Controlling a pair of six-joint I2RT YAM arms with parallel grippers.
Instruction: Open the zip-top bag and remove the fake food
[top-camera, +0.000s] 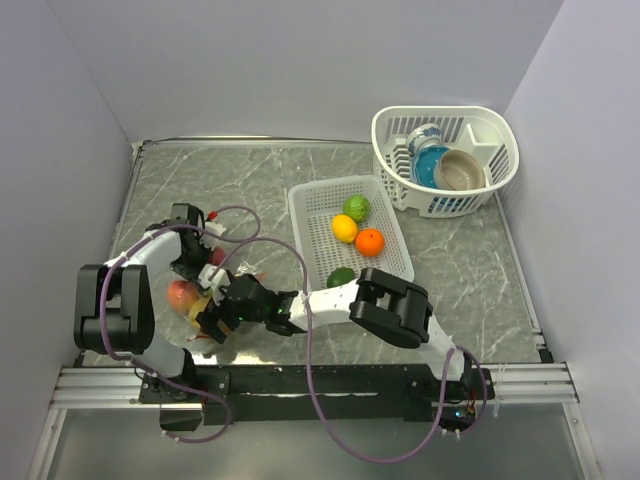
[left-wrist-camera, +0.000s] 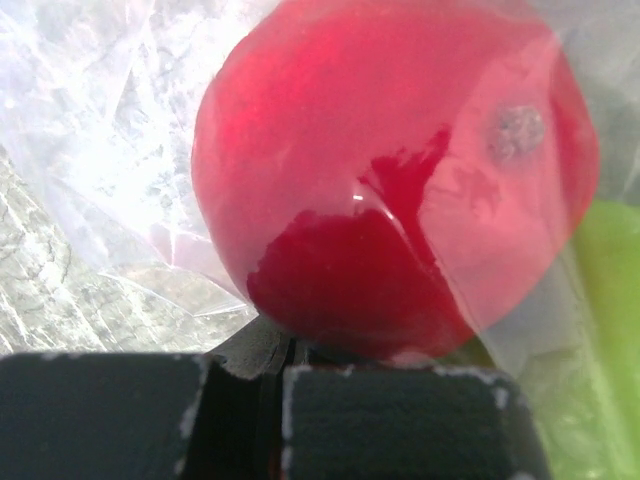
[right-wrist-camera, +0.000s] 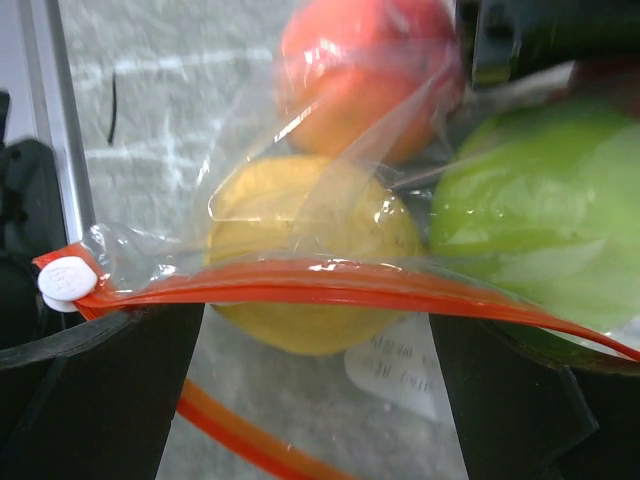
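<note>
The clear zip-top bag (top-camera: 190, 300) lies at the near left of the table with fake food inside. In the right wrist view its orange zip strip (right-wrist-camera: 320, 280) and white slider (right-wrist-camera: 65, 282) stretch across my right gripper (right-wrist-camera: 315, 390), whose fingers are spread wide at the parted mouth. Behind the strip sit a yellow fruit (right-wrist-camera: 310, 230), a green fruit (right-wrist-camera: 540, 210) and a peach-red fruit (right-wrist-camera: 370, 70). My left gripper (left-wrist-camera: 275, 400) is shut, seemingly pinching bag film, just below a red fruit (left-wrist-camera: 390, 180) behind plastic. In the top view the left gripper (top-camera: 207, 262) and right gripper (top-camera: 215, 318) flank the bag.
A flat white basket (top-camera: 300, 200) at mid-table holds a green (top-camera: 356, 207), yellow (top-camera: 344, 228), orange (top-camera: 369, 241) and second green fruit (top-camera: 341, 277). A white slotted basket (top-camera: 500, 140) with blue and tan dishes stands back right. Walls close in on both sides.
</note>
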